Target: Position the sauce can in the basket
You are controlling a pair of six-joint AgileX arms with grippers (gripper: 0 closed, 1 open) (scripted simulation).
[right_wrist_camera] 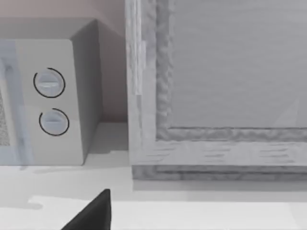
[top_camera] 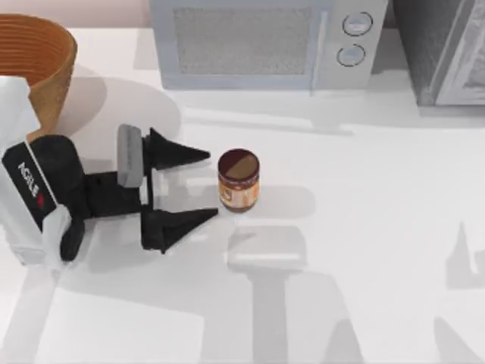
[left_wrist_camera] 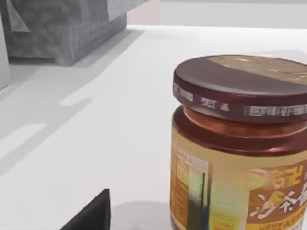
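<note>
One sauce can (top_camera: 239, 180) upright on the white table (top_camera: 364, 227), left of centre. One basket (top_camera: 38, 64) at the far left corner, well apart from the can. One microwave (top_camera: 261, 42) along the back edge, with two round dials (top_camera: 356, 24). Left gripper (top_camera: 201, 184) low over the table just left of the can, fingers (top_camera: 178, 154) spread wide, tips near the can but apparently not touching; nothing held. Close in the left wrist view, the can's brown lid (left_wrist_camera: 242, 86). Right gripper (right_wrist_camera: 93, 213) facing the microwave; cannot tell how it stands.
</note>
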